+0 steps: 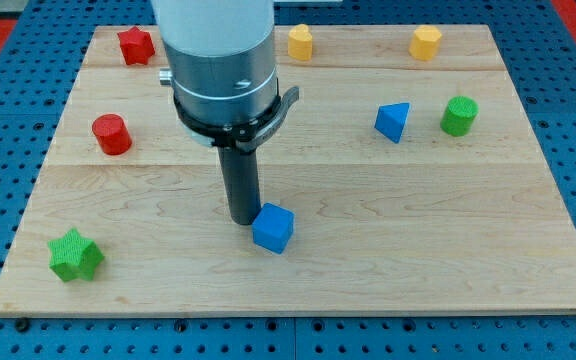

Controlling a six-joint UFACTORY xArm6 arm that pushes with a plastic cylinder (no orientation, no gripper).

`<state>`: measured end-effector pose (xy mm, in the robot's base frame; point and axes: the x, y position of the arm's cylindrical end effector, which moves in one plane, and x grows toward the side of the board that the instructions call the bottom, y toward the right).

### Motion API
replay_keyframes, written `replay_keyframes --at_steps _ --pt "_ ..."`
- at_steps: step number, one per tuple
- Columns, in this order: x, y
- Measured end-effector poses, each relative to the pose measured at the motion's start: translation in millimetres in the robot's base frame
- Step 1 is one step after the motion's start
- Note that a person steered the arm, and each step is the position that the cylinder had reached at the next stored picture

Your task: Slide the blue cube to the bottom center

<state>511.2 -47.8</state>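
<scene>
The blue cube (pixel 273 228) lies on the wooden board (pixel 418 250), a little left of centre and in the lower part of the view. My tip (pixel 243 219) rests on the board right at the cube's upper left side, touching it or very nearly. The arm's large grey body rises above the tip and hides part of the board's upper middle.
A red cylinder (pixel 111 134) and a red star (pixel 136 45) lie at the view's upper left, a green star (pixel 75 255) at lower left. Two yellow blocks (pixel 300 41) (pixel 425 42) sit along the top. A blue triangular block (pixel 393 121) and a green cylinder (pixel 459 115) lie at right.
</scene>
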Motion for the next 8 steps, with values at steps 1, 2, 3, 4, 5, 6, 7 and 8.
replay_keyframes --at_steps 1,2,3,4,5,6,7,8 --pt "-12 11" --pt "-4 48" --pt "2 55" --pt "2 56" --pt "-8 36" --pt "-11 30" --pt "-19 30" --pt "-51 33"
